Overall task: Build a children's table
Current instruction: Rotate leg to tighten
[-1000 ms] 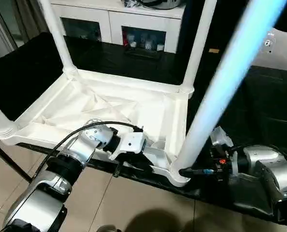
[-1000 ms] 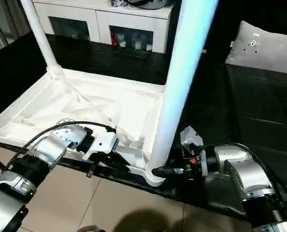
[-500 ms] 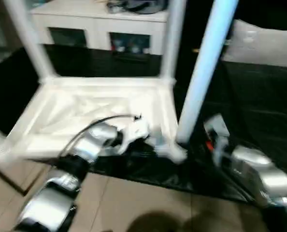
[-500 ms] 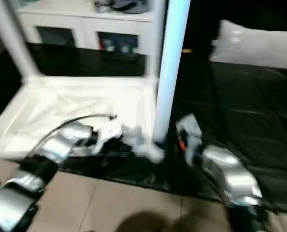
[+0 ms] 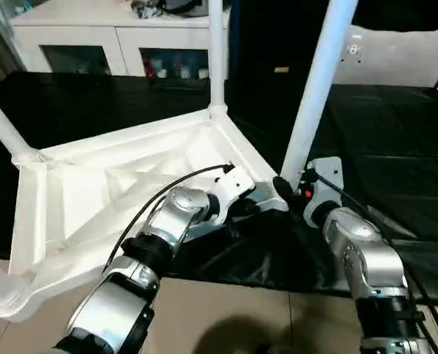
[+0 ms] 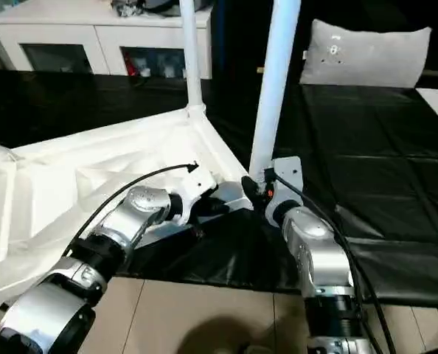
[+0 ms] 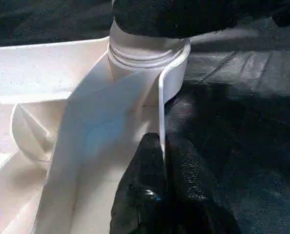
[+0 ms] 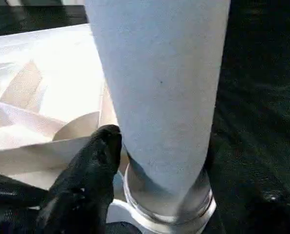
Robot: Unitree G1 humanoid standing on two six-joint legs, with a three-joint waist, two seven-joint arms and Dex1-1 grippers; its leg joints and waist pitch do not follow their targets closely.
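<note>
The upturned tabletop [image 5: 116,184] lay on black sheeting; the left end effector [image 7: 157,161] pinched its rim beside the near leg [image 5: 318,81], standing upright, whose base the right end effector [image 5: 284,188] gripped.

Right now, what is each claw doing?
Left claw: closed, pinching the thin rim of the upturned white plastic square tabletop.
Right claw: around the base of the near white tubular leg; open or gripping cannot be told.

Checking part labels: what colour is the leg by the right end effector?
White leg, plain, clearest in the right eye view.
</note>
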